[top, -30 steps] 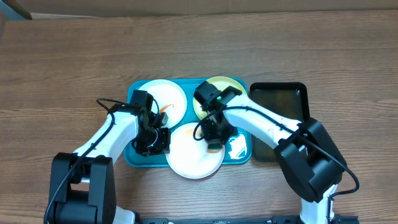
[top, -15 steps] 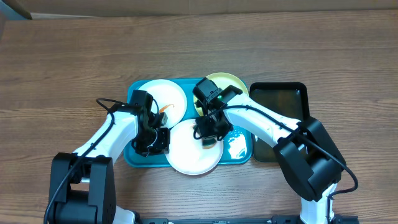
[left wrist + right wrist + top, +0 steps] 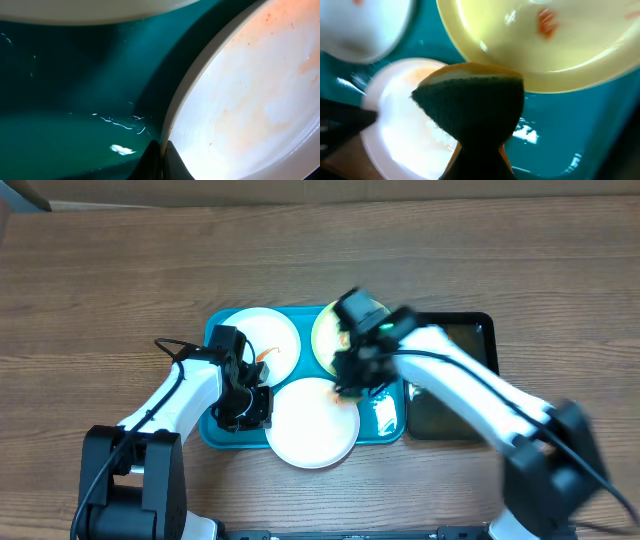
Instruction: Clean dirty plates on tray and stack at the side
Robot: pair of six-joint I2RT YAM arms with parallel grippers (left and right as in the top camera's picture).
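The turquoise tray [image 3: 222,432] holds three plates. A white plate [image 3: 262,338] with an orange smear lies at the back left, and a pale yellow-green plate [image 3: 330,340] at the back right. The front white plate [image 3: 310,428] overhangs the tray's near rim. My left gripper [image 3: 256,408] is shut on this plate's left rim [image 3: 172,125], one finger on each side [image 3: 161,159]. My right gripper [image 3: 356,383], blurred by motion, is shut on a dark green and orange sponge [image 3: 470,107] that hangs over the front plate's [image 3: 402,127] right edge, next to the yellow-green plate [image 3: 560,47].
A smaller black tray [image 3: 455,340] sits just right of the turquoise tray, partly under my right arm. Wet glints show on the tray floor [image 3: 560,135]. Bare wooden table [image 3: 100,280] surrounds both trays.
My right gripper with the sponge has swept from the middle of the front plate to its back right edge, and the right arm has swung rightward. The left gripper has kept its grip.
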